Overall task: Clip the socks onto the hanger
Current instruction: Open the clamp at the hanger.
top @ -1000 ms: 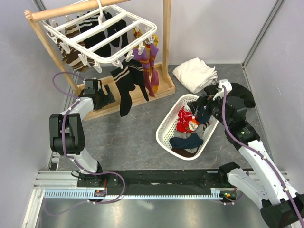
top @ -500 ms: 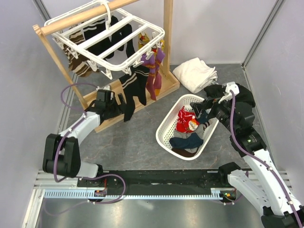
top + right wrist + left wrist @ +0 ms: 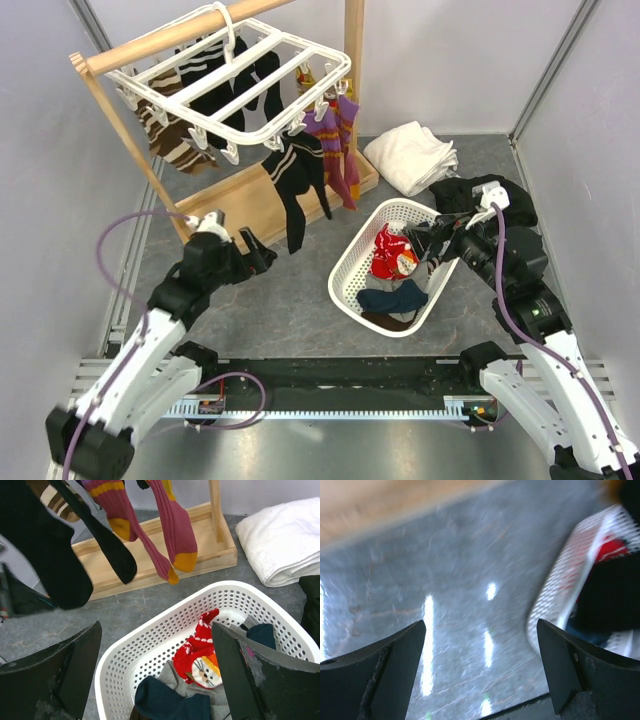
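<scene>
Grey floor under both arms: left fingers & right fingers spread wide, nothing held.

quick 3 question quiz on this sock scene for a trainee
1. True or false: the red socks lie in the white basket.
2. Which of these hangs from the hanger? A) yellow and purple socks B) the red socks C) a folded towel
3. Fill in: the left gripper and right gripper are both ____.
Key: 1 true; 2 A; 3 open
</scene>
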{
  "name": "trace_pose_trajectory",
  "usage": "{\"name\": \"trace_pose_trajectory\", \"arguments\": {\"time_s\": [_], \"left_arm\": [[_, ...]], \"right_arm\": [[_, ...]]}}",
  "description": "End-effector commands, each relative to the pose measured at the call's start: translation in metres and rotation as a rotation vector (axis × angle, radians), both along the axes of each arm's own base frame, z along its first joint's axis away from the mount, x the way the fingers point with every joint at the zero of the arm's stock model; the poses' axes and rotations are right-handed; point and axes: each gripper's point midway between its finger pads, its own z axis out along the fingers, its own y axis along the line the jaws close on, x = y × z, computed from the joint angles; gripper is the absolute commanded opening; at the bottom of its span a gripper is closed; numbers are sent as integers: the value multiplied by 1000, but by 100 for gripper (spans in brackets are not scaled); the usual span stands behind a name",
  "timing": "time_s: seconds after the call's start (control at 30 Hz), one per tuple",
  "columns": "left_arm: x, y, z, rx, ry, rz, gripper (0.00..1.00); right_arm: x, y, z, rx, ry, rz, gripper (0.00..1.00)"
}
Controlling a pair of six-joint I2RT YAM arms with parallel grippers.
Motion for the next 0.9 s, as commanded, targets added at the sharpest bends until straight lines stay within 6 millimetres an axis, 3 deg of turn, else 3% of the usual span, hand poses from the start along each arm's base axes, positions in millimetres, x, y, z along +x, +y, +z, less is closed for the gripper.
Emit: {"name": "trace_pose_trajectory", "arguments": {"time_s": [0.0,0.23,0.33,0.5,0.7,0.87], "left_arm": [[-2,24,77,21,-291,52,98],[-18,38,202,123,-742,-38,98],[-19,42,242,138,-835,-25,98],[-20,35,287,139,-930,-69,97],[-18,32,313,138,-964,-84,94],[-12,32,331,165,-988,-80,92]], "right_arm": [[-11,4,14,-16,-57,54,98],[-17,7,12,-35,-68,93,98],[-20,11,15,-32,-74,122,98],[-28,27,26,-44,-102,240,98],[-34,59,55,50,-150,435,98],[-18,85,79,64,-202,483,98]]}}
